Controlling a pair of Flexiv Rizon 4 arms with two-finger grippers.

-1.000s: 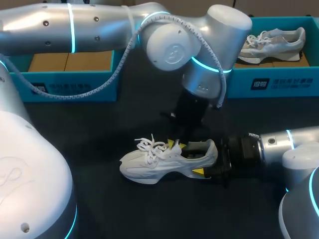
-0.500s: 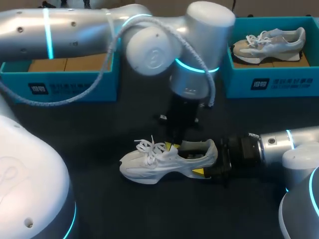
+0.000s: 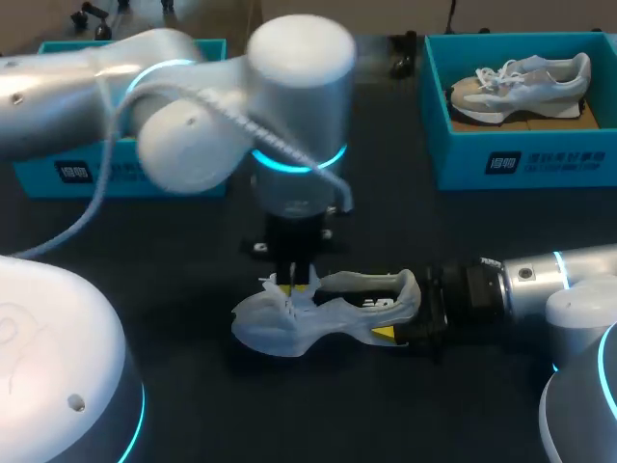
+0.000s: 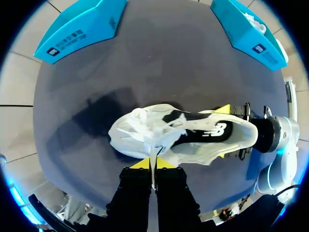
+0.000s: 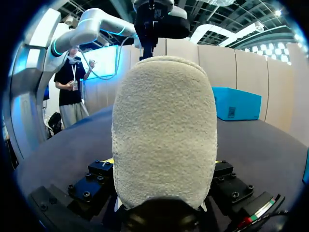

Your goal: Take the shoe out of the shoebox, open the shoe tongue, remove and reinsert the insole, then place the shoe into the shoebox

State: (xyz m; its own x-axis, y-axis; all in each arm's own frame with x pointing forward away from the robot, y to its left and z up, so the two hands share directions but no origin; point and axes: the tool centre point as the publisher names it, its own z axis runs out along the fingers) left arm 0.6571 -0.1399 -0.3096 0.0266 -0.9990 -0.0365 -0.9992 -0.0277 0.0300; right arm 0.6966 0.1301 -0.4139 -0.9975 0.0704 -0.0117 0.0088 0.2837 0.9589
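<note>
A white shoe (image 3: 318, 311) stands upright on the dark table, toe to the left. My left gripper (image 3: 297, 280) hangs straight above its laces, shut on the white tongue (image 4: 153, 155) pinched between the yellow tips (image 4: 140, 164). My right gripper (image 3: 393, 318) comes in level from the right, one finger on each side of the heel (image 5: 164, 130), shut on the shoe. In the left wrist view the shoe (image 4: 193, 140) shows its dark opening, with my right gripper (image 4: 223, 133) clamped on the heel.
A teal shoebox (image 3: 521, 159) at the back right holds a second shoe (image 3: 525, 85). Another teal shoebox (image 3: 116, 174) stands at the back left, partly behind my left arm. Bare dark table surrounds the shoe.
My left arm has swung left, from over the shoe's opening to over the laces, and its fingers have shut on the tongue. The right gripper and the heel have stayed put.
</note>
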